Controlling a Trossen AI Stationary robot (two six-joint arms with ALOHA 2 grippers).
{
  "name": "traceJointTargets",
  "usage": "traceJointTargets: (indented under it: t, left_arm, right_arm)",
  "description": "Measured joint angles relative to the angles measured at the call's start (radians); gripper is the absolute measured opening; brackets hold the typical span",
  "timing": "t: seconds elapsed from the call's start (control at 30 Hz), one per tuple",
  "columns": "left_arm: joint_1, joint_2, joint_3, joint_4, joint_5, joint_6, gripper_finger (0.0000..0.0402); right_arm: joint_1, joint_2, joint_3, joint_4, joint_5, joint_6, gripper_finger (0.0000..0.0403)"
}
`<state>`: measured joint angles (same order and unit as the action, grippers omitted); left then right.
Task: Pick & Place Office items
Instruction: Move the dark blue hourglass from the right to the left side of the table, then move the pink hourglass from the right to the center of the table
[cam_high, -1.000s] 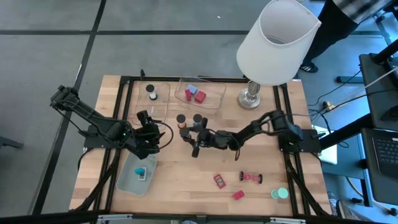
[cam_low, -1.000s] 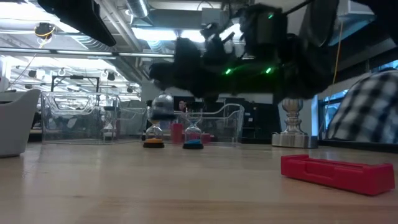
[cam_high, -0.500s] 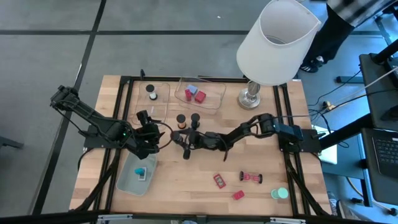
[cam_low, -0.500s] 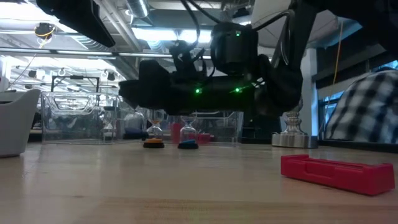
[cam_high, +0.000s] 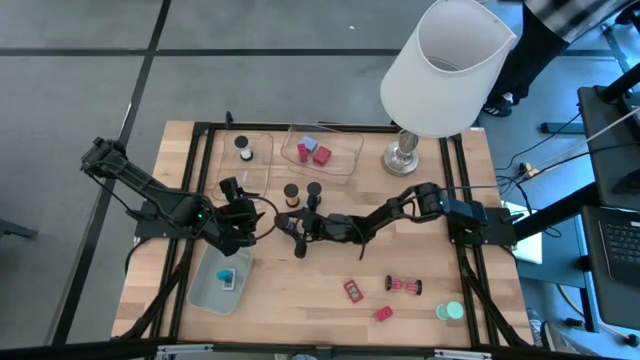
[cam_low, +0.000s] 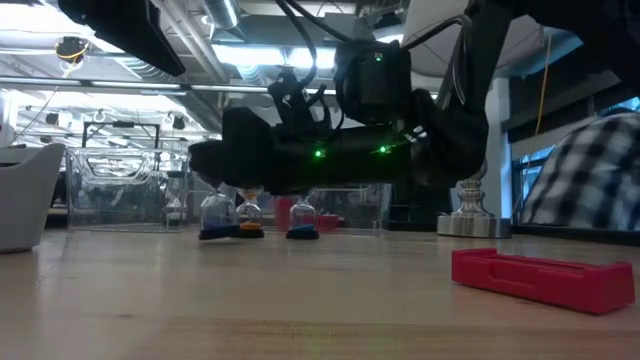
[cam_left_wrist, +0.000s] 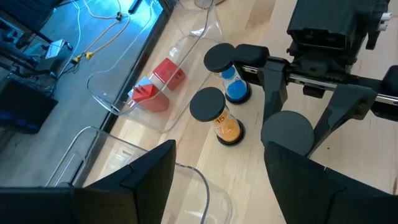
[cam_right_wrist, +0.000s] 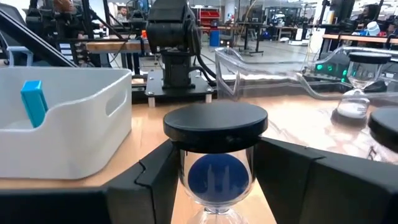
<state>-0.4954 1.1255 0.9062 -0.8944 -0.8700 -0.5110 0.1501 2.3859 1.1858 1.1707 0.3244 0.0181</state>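
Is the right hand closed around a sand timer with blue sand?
Yes: in the right wrist view the right hand has both fingers against the blue sand timer under its black cap.

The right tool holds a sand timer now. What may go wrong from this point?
1. The right tool grips the blue sand timer by its glass body; smooth glass may slip or tilt.
2. The orange sand timer and a second blue timer stand close by; a sideways swing may knock them over.
3. The left tool, open, hangs near the pale tray; the arms may collide if the timer goes there.
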Motion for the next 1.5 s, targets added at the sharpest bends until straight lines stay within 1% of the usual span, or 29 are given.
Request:
traceJointTargets:
  t: [0.17, 0.27, 0.43, 0.53, 0.67, 0.77, 0.87, 1.0, 1.13, 1.2, 1.33, 1.43, 1.5]
  left_arm:
    - [0.0, 0.0, 0.0, 0.0, 0.0, 0.0, 0.0242]
    - [0.0, 0.0, 0.0, 0.0, 0.0, 0.0, 0.0242]
    - [0.0, 0.0, 0.0, 0.0, 0.0, 0.0, 0.0242]
    - [0.0, 0.0, 0.0, -0.002, 0.0, 0.0, 0.0242]
    - [0.0, 0.0, 0.0, -0.004, 0.01, 0.001, 0.0242]
    - [0.0, 0.0, 0.0, -0.006, 0.011, 0.0, 0.0242]
    - [0.0, 0.0, 0.0, -0.006, 0.011, 0.001, 0.0242]
    - [0.0, 0.0, 0.0, -0.005, 0.011, 0.001, 0.0242]
    - [0.0, 0.0, 0.0, -0.006, 0.01, 0.0, 0.0242]
    - [0.0, 0.0, 0.0, -0.005, 0.01, 0.0, 0.0242]
    - [0.0, 0.0, 0.0, -0.005, 0.009, 0.0, 0.0242]
    - [0.0, 0.0, 0.0, -0.005, 0.008, 0.0, 0.0242]
    - [0.0, 0.0, 0.0, -0.005, 0.004, 0.0, 0.0242]
  right_arm:
    - [-0.002, -0.002, 0.0, -0.027, 0.0, 0.013, 0.0197]
    - [-0.006, -0.001, -0.001, -0.056, -0.001, 0.029, 0.022]
    - [-0.008, -0.001, -0.001, -0.054, 0.0, 0.03, 0.0261]
    - [-0.007, -0.015, -0.001, -0.063, -0.008, 0.062, 0.0285]
    - [-0.007, -0.065, -0.002, -0.162, -0.046, 0.079, 0.0311]
    - [-0.007, -0.126, -0.002, -0.346, -0.056, 0.108, 0.0326]
    - [-0.007, -0.216, -0.002, -0.592, -0.056, 0.163, 0.0335]
    - [-0.016, -0.35, -0.002, -0.868, -0.03, 0.232, 0.0338]
    - [-0.011, -0.483, -0.002, -1.185, -0.038, 0.32, 0.0339]
    - [0.001, -0.544, -0.002, -1.365, -0.086, 0.393, 0.0339]
    - [0.046, -0.647, -0.002, -1.686, -0.231, 0.557, 0.0339]
    - [0.106, -0.696, -0.002, -1.864, -0.318, 0.646, 0.0339]
    - [0.156, -0.716, -0.002, -1.948, -0.373, 0.695, 0.0339]
